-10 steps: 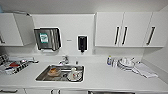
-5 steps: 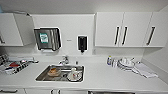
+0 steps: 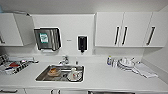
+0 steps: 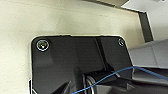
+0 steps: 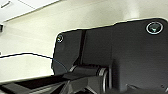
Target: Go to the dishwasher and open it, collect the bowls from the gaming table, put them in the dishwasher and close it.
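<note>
1. A stainless-steel sink (image 3: 60,73) is set into the long white countertop (image 3: 105,77), left of centre.
2. A chrome tap (image 3: 65,60) stands behind the sink.
3. A metal paper-towel dispenser (image 3: 47,38) hangs on the wall above it, and a small black soap dispenser (image 3: 82,43) hangs to its right.
4. Stacked white dishes (image 3: 125,63) sit on the countertop, far right.
5. A dish rack (image 3: 13,66) sits far left.
</note>
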